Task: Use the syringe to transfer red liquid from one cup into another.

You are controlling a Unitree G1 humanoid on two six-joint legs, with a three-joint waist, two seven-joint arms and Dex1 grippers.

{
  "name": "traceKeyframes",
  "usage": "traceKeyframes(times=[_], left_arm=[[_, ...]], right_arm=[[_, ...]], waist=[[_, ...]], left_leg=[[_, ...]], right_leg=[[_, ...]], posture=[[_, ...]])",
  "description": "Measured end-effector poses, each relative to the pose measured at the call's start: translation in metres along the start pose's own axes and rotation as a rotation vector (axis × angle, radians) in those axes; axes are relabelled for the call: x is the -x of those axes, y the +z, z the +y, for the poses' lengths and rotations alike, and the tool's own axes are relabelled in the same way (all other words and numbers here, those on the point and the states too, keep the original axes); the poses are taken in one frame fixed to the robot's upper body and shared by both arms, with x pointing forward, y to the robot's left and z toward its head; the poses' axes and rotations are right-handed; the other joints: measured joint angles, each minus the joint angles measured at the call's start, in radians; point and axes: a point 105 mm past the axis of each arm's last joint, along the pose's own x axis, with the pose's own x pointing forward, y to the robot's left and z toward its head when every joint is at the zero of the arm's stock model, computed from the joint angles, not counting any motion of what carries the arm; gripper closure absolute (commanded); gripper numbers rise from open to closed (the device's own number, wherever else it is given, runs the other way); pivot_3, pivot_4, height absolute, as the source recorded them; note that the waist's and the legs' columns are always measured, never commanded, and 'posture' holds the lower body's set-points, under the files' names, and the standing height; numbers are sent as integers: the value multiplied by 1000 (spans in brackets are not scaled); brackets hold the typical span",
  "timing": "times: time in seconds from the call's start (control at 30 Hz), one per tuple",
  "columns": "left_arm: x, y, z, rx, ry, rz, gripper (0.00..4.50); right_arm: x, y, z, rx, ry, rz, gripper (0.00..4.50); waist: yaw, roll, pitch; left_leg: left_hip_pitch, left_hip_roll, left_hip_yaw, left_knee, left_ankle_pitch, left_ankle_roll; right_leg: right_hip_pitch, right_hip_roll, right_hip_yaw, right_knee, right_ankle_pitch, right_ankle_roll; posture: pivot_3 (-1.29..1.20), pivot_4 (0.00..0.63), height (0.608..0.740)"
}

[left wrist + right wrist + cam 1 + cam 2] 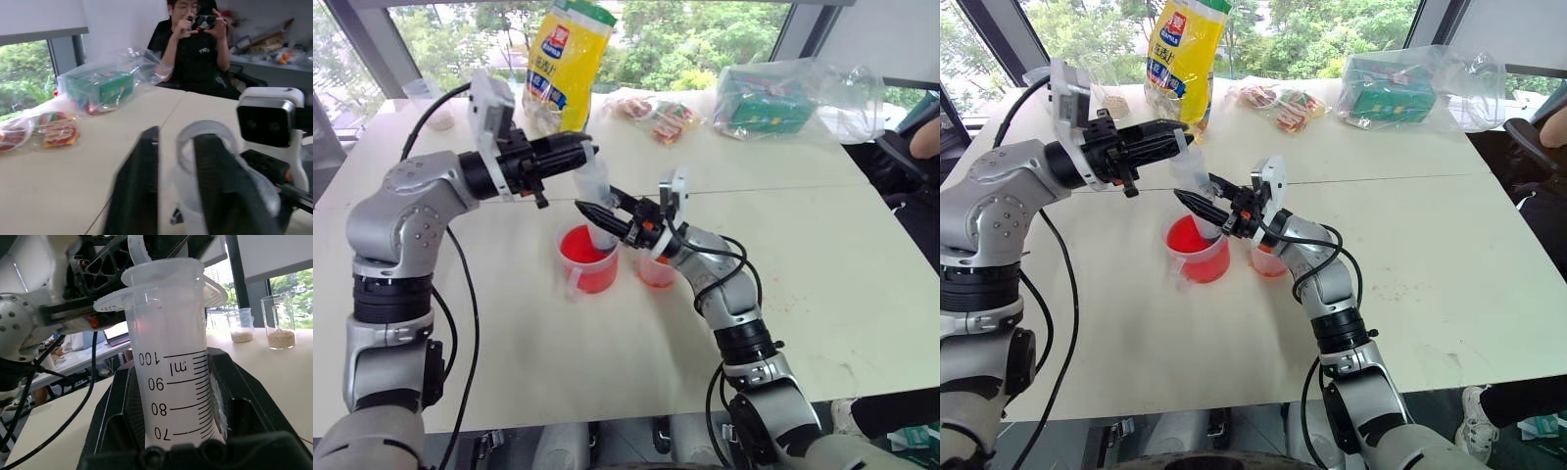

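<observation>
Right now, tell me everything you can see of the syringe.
The syringe is a thick, clear plastic barrel with printed ml marks and a wide flange on top. It stands upright, its lower end down in the handled beaker of red liquid. The right tool is shut on the barrel; the left tool is closing on the plunger ring above. Its tip is hidden.

Left end effector (590, 149): level, fingers closing on the syringe (595, 201) top.
Right end effector (594, 212): clamped round the barrel.
</observation>
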Motion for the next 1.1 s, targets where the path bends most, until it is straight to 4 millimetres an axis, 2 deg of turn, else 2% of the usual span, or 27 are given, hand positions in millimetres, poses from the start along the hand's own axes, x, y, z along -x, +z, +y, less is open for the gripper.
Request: traceKeyframes(times=[0.27,0.6,1.1], left_arm=[[1,0,1,23,2,-7,4402],[-5,12,6,22,-9,-33,4402],[-6,18,10,21,-2,-41,4402]], right_arm=[[0,0,0,-9,4,1,3117],[-1,5,-2,-34,0,-17,3117],[0,1,-3,-48,-4,-7,3117]], waist=[[0,0,0],[2,0,0],[1,0,0]], left_leg=[[0,0,0,0,0,0],[0,0,0,0,0,0],[0,0,0,0,0,0]], right_leg=[[0,0,0,0,0,0],[0,0,0,0,0,0],[0,0,0,0,0,0]], posture=[[0,150,740],[0,150,740],[0,150,740]])
